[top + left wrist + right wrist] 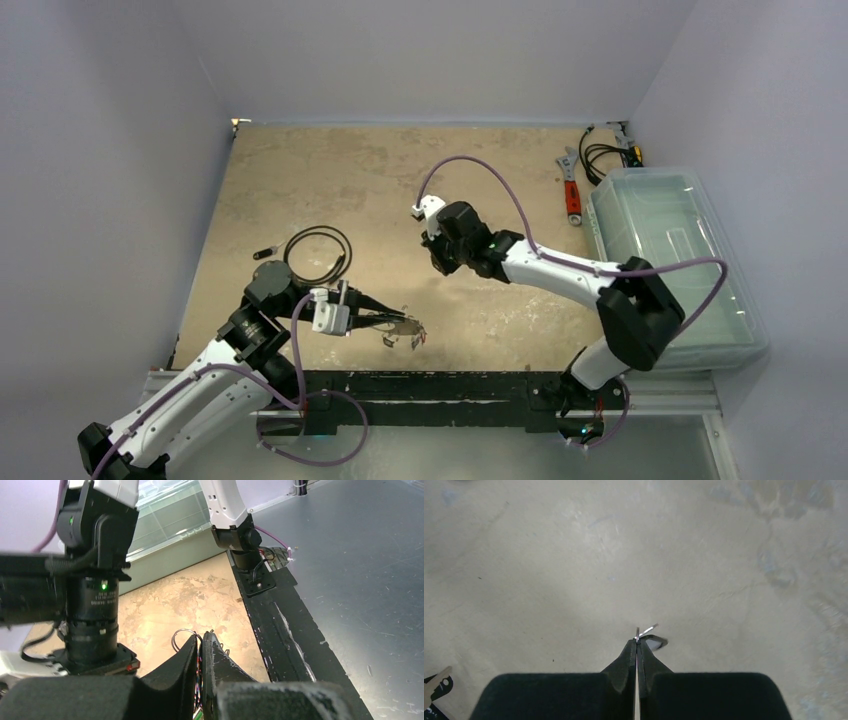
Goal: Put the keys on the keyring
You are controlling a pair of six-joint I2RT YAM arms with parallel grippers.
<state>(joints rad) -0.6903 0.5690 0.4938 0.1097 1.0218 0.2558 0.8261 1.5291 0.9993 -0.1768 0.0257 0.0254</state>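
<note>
The keyring (183,630), a thin silvery loop, stands pinched in the left gripper (202,647) over the near edge of the surface (300,180). Small bits (392,341), one of them reddish, hang at it. A slim silvery key (647,629), seen edge-on, is clamped in the right gripper (637,641), clear of the surface. A black-headed key (438,682) lies flat.

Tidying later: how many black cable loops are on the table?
2: one cable loop beyond the left arm, another in the far right corner by the wrench. Arms may hide more.
</note>
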